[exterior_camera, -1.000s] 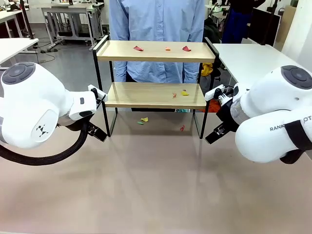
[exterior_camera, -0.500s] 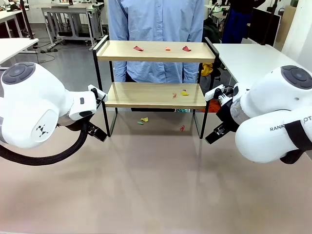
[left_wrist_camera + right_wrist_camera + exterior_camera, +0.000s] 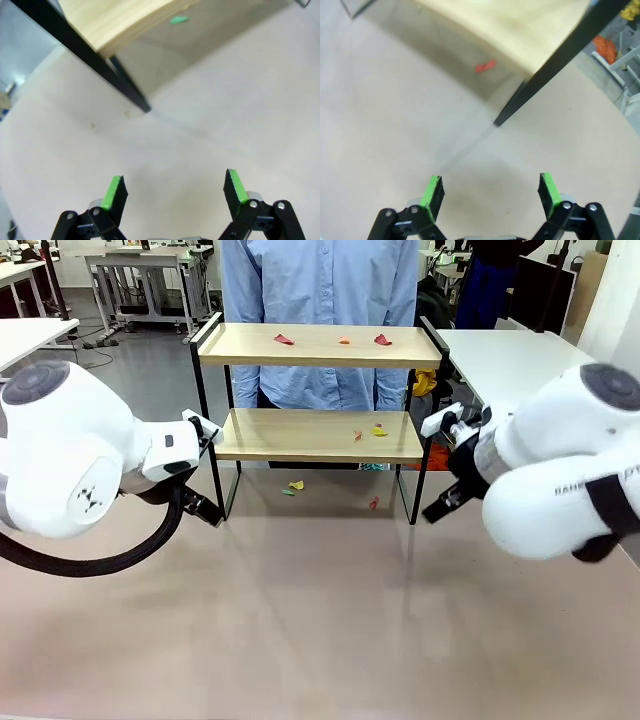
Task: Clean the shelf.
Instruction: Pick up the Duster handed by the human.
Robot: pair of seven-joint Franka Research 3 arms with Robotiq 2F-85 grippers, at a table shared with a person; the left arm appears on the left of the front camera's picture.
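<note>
Left gripper [image 3: 174,182] and right gripper [image 3: 490,182] hang spread and empty, one either side of the shelf [image 3: 300,436] at the far middle of the surface [image 3: 320,620]. I reckon they flank it so either can reach the coloured scraps [image 3: 284,338].

the shelf [image 3: 240,345] stands at the far middle of the table [image 3: 320,620], with a person [image 3: 320,290] right behind it. three scraps [image 3: 344,340] lie in a row on its top board, two smaller pieces [image 3: 379,430] on the right half of its lower board, and a few bits [image 3: 296,484] on the table beneath it. the left gripper [image 3: 173,187] hangs over bare table near the shelf's left front leg [image 3: 125,86], and the right gripper [image 3: 490,187] hangs near the right front leg [image 3: 530,91], each apart from the frame.
</note>
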